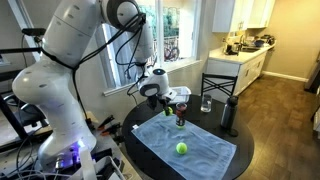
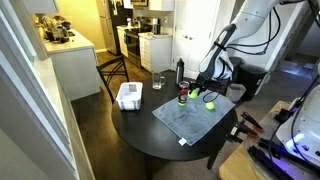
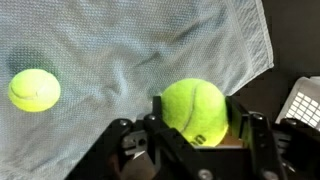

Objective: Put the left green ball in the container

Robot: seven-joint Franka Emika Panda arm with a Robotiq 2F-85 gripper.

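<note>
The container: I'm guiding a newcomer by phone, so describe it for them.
On the round dark table, look beside the towel, on bare tabletop. The container sits there: a low, whitish square tub, unlike the clear glass and tall dark bottle nearby.

A round dark tabletop (image 2: 133, 130) stands on a dark brown wooden floor (image 1: 285, 110). In an exterior view, a bright daylit window (image 1: 172, 35) lies far behind it. To the right stand white kitchen cabinets (image 1: 245, 68), with a black slatted chair (image 1: 212, 85) nearer. Warm yellow light falls on a far kitchen wall.
</note>
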